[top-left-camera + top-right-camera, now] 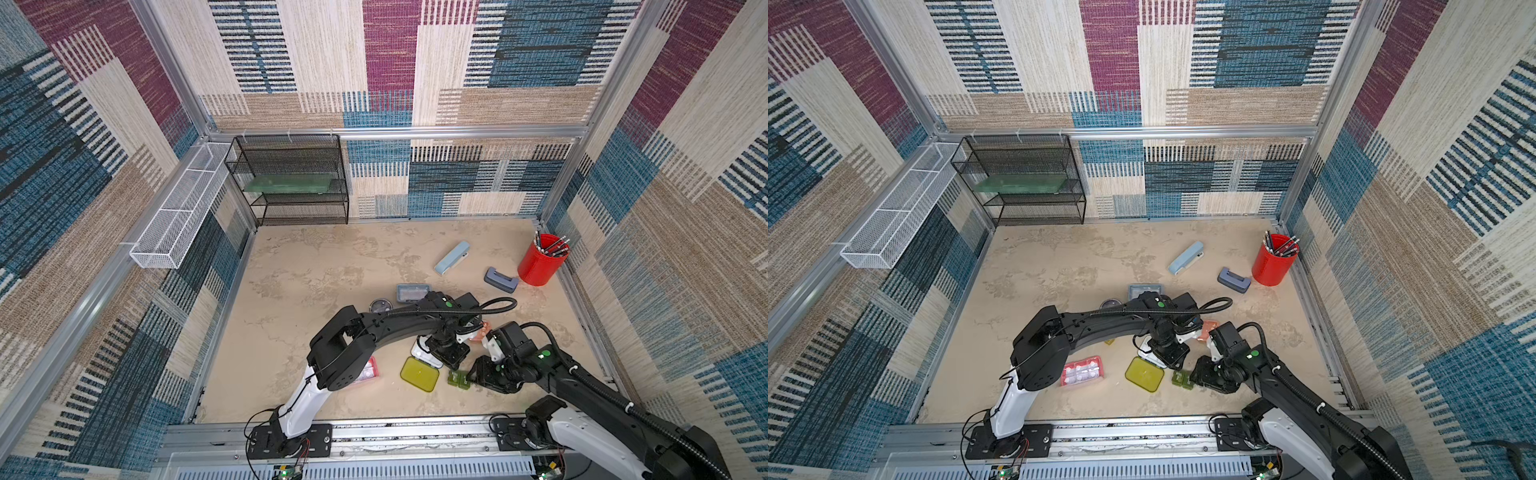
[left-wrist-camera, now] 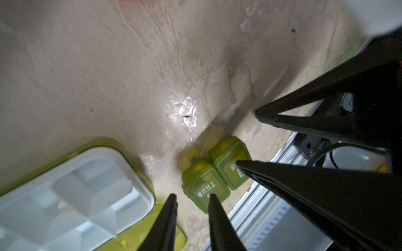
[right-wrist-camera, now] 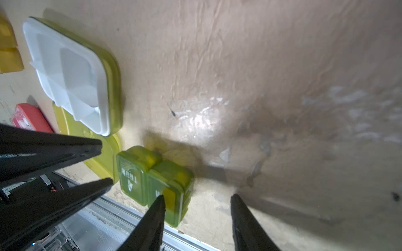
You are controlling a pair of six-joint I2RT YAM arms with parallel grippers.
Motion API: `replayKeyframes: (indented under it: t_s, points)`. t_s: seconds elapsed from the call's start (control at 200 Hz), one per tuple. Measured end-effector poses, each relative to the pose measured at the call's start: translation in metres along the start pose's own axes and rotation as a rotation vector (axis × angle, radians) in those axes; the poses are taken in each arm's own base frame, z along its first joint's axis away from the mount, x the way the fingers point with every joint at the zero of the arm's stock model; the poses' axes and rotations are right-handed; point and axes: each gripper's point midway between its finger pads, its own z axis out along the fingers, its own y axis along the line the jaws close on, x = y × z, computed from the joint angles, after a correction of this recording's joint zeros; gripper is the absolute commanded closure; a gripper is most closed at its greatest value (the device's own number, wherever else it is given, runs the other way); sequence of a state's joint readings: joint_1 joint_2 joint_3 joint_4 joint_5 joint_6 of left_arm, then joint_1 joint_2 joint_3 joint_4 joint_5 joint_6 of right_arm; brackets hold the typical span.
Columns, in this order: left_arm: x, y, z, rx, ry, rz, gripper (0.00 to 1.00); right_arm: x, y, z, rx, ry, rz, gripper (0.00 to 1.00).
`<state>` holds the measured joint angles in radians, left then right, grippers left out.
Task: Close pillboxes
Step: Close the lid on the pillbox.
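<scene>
The dark green pillbox (image 3: 132, 178) lies near the front edge of the surface (image 3: 261, 65), beside a yellow-green lid (image 1: 419, 374). The right fingers (image 3: 155, 217) are apart, one tip on its lid. The left fingers (image 2: 165, 223) are almost together and empty. The box seems light, stiff and slippery, so press the free edge of the lid.

Two black arms (image 1: 399, 320), white lower links (image 1: 305, 399), ribbed black cables (image 1: 494, 307), green dots (image 1: 449, 304), pointed black tool fingers (image 2: 219, 223).
</scene>
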<state>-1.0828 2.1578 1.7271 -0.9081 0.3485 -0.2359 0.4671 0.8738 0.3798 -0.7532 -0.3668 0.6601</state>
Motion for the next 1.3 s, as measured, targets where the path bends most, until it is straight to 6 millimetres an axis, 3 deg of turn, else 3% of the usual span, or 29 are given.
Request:
replayKeyframes:
  t_s: [0.626, 0.801, 1.037, 1.132, 1.302]
  points:
    - [0.008, -0.005, 0.009, 0.018, 0.015, -0.017, 0.7, -0.002, 0.003, -0.001, -0.017, -0.012, -0.02, 0.48]
    - [-0.001, -0.009, -0.009, 0.03, -0.036, -0.009, 0.65, -0.013, 0.018, -0.018, -0.047, -0.067, -0.054, 0.41]
    - [-0.011, -0.002, -0.046, 0.021, -0.126, -0.02, 0.61, -0.027, 0.044, -0.042, -0.094, -0.125, -0.1, 0.39]
    - [-0.008, 0.003, -0.062, 0.021, -0.158, -0.031, 0.59, -0.028, 0.053, -0.044, -0.103, -0.118, -0.119, 0.38]
    - [0.014, 0.021, -0.079, 0.016, -0.18, -0.099, 0.53, -0.031, 0.071, -0.041, -0.119, -0.077, -0.161, 0.24]
